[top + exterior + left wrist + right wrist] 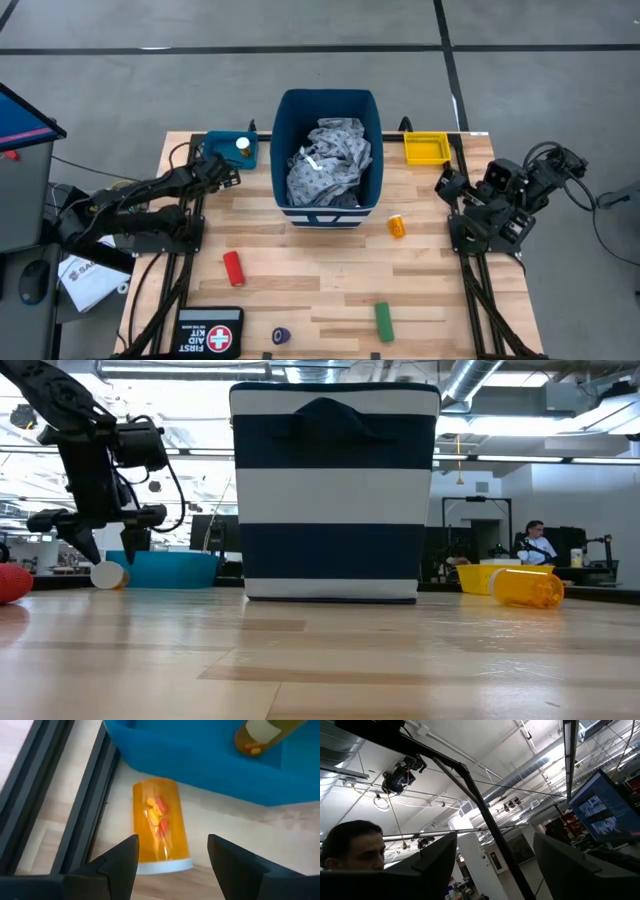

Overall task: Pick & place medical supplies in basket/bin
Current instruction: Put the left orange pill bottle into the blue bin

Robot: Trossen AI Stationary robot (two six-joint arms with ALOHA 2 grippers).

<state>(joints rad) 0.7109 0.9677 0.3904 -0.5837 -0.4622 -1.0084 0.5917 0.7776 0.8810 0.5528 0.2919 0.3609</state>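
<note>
The left hand [172, 857] is released, just above an orange bottle [159, 822] lying beside the teal tray [200, 765] near the worktop's far left corner; the bottle's long axis points between the fingers.

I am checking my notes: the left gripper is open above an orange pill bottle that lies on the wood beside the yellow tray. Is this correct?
Not quite. The tray is teal, not yellow. In the left wrist view the left gripper is open above the orange pill bottle, which lies on the wood beside the teal tray. The high view shows the yellow tray on the table's other side.
</note>
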